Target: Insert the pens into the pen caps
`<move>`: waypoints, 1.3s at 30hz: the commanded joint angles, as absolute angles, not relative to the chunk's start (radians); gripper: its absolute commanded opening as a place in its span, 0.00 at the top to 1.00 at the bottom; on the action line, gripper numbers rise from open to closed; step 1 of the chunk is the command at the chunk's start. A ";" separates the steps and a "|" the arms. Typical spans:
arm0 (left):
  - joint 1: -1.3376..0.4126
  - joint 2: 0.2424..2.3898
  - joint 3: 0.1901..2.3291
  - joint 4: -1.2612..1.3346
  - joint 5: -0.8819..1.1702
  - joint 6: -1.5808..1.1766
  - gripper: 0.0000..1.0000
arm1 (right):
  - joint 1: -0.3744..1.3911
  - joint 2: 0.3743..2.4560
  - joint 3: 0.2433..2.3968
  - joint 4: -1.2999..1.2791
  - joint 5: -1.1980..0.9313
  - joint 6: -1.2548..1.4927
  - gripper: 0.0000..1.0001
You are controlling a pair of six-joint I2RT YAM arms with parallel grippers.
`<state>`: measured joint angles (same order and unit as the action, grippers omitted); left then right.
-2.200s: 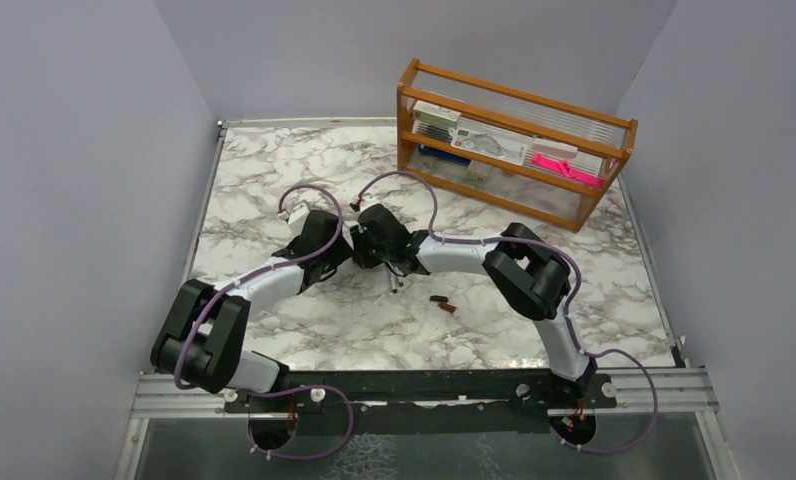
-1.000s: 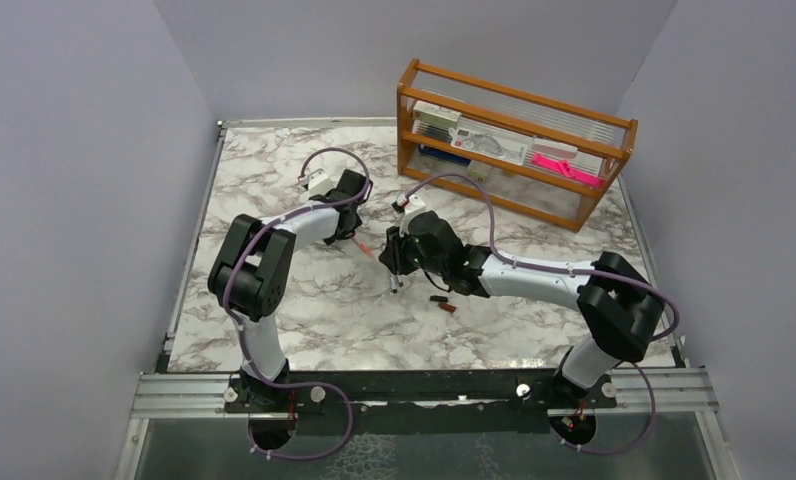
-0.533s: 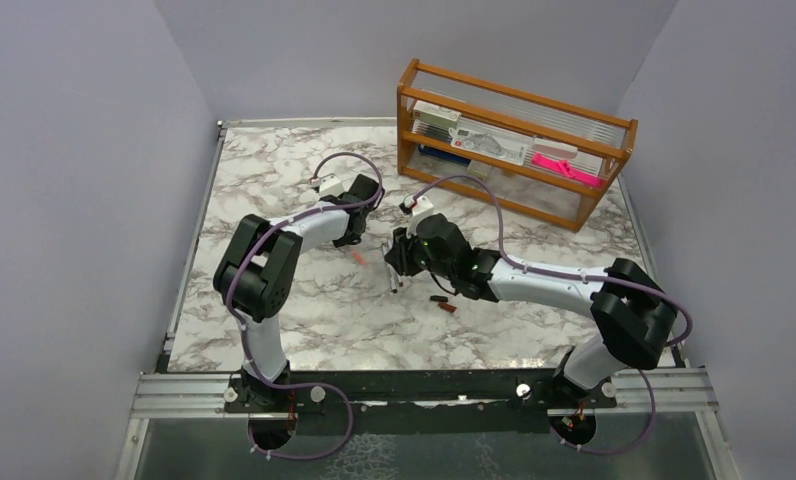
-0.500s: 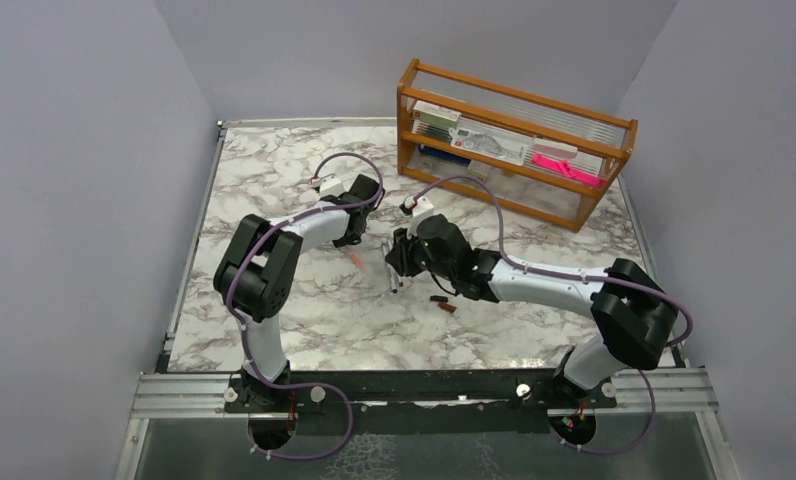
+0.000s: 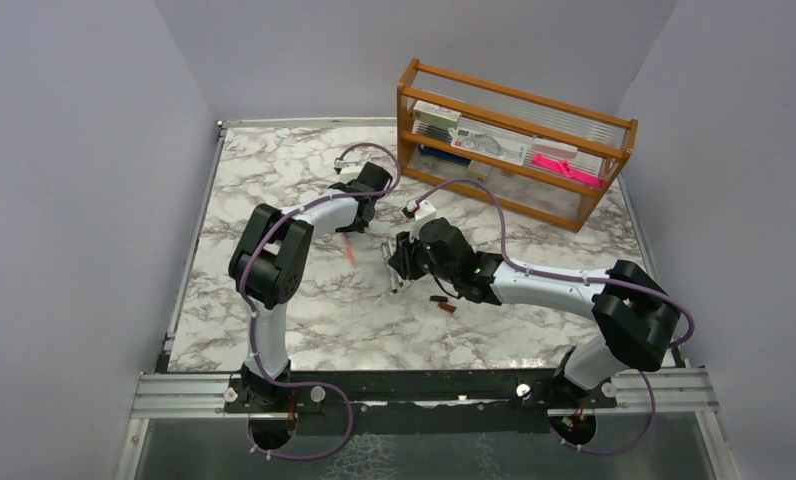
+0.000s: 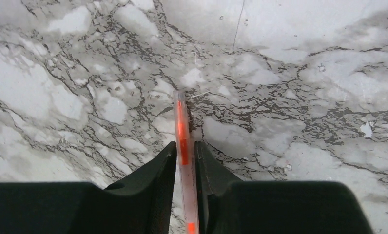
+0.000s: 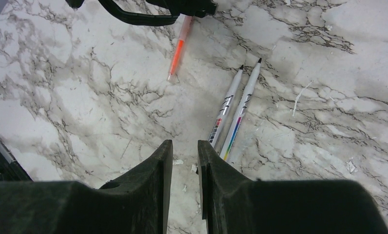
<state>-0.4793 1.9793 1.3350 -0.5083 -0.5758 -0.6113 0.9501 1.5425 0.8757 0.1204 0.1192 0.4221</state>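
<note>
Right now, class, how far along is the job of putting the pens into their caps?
Done: nothing; no pen wears a cap. In hand: the left pincer is closed on the orange pen; the right pincer holds nothing. Still to do: the two grey pens lie side by side on the table, and the black cap and red cap lie loose on it.

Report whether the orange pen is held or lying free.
Held: in the left wrist view, the left gripper pinches the orange pen from both sides.
</note>
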 commanded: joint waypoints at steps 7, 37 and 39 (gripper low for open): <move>-0.463 1.986 1.290 -0.300 -0.394 -0.327 0.71 | 0.959 1.536 0.877 0.124 0.158 0.422 0.75; -0.451 1.563 1.101 -0.193 -0.187 -0.512 0.44 | 0.908 1.890 1.147 -0.092 0.236 0.404 0.73; -0.451 1.538 1.086 -0.200 -0.194 -0.510 0.44 | 0.907 1.903 1.153 -0.097 0.244 0.404 0.73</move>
